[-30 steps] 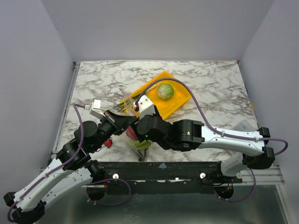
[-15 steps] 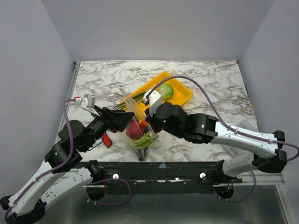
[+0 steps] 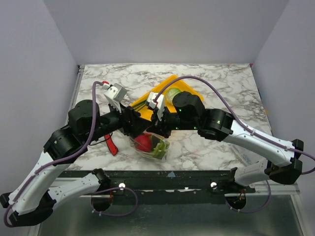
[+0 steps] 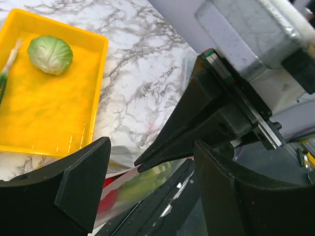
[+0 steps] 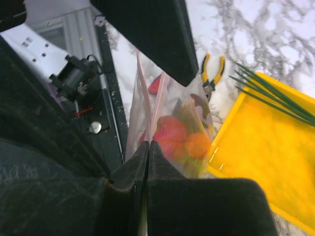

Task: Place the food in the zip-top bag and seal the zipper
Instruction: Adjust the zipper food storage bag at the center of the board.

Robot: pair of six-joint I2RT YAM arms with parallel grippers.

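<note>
1. two arms meet over the middle of the top view, above the marble table. the left gripper and the right gripper face each other, tips close together.
2. the right gripper's jaws are pressed together on the upper edge of the zip-top bag. in the right wrist view the fingers meet at lower centre with the clear plastic pinched between them.
3. the zipper shows as pale pink lines rising from that pinch toward the top of the right wrist view, a little apart higher up.
4. the left gripper's jaws stand wide apart. in the left wrist view its fingers sit at lower left and lower right, with the right gripper's pointed tip and the bag's striped edge between them. whether either finger touches the plastic cannot be told.
5. the bag sits just below the centre of the top view. it holds a red tomato and some green pieces to the tomato's right.
6. the yellow tray fills the upper left of the left wrist view. a green cabbage lies in it, with the green onions along one side.
7. yellow-handled pliers lie on the marble between bag and tray. a red-handled tool lies left of the bag.
</note>
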